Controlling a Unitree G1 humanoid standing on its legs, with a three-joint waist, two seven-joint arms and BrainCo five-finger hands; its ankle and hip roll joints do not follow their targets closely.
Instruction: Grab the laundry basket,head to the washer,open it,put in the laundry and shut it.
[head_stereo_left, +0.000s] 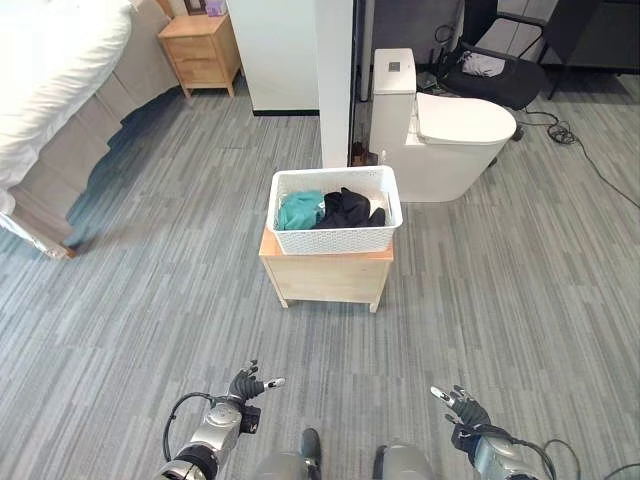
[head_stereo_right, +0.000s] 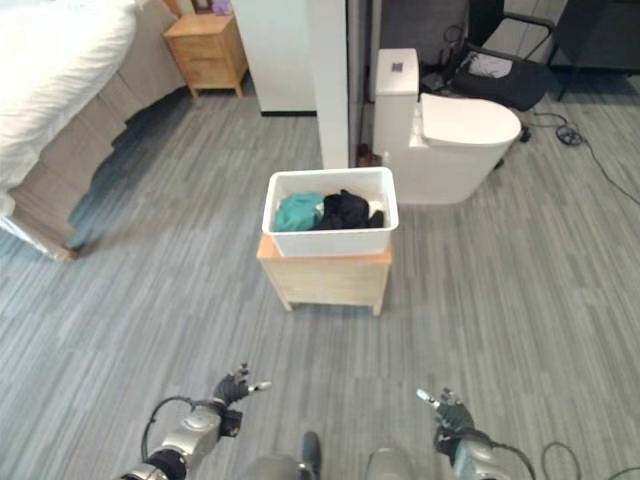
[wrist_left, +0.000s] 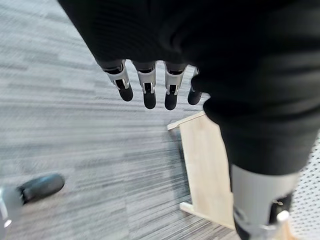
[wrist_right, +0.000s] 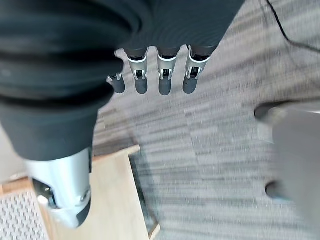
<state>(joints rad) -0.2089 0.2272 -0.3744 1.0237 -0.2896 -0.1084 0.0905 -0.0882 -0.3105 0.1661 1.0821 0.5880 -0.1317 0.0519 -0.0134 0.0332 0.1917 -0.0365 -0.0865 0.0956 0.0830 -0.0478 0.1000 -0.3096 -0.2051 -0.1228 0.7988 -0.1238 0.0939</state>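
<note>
White perforated plastic basket (head_stereo_left: 335, 238), pale matt wooden stand (head_stereo_left: 328, 277), glossy toilet (head_stereo_left: 455, 140)

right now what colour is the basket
White, a perforated basket with teal and black laundry inside; clearest in the left eye view.

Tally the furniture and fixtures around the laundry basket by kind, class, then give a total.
Wooden stand under the laundry basket: 1
Wooden nightstand: 1
Bed: 1
Toilet: 1
Black chair: 1
Total: 5
</note>
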